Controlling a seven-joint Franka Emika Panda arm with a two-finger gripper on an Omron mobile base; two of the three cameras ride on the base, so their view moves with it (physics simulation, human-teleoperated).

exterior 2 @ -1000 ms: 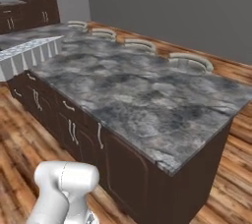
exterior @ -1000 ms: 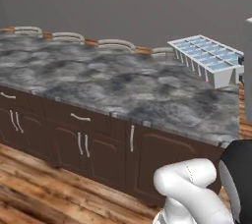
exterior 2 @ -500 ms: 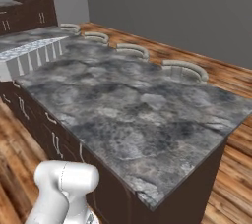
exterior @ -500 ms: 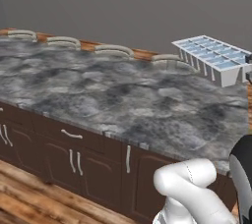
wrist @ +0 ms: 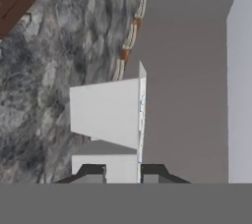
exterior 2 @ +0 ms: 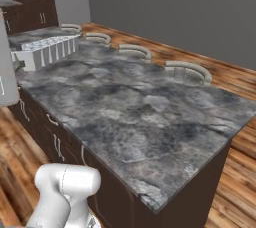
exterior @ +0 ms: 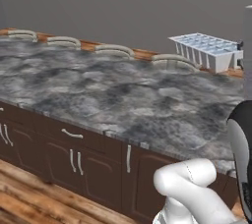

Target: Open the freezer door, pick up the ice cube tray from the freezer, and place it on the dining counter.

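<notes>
Since one second ago the base has driven closer, so the dining counter (exterior: 113, 95) now takes more of both base views; this is a shift of the cameras, not of the things. Its dark marbled surface is bare and wide. In the right base view its near corner and long front edge (exterior 2: 100, 157) are seen, with wood floor (exterior 2: 240, 182) open beyond the right end. Along the far edge stand pale curved stool backs (exterior 2: 187, 69).

Held up in the air above the surface is the ice cube tray (exterior: 206, 48). It hangs level at the right side in the left base view and at the left side in the right base view (exterior 2: 47, 49), with its grid of cubes facing up. Its long axis runs about across the counter, from front to back.

In the hand view the claw (wrist: 122, 171) is nearly closed on one end of the tray (wrist: 106, 112), and a white wall of the tray faces the camera beyond the fingertips (wrist: 91, 171). The cubes are hidden there, while both base views show them.
</notes>
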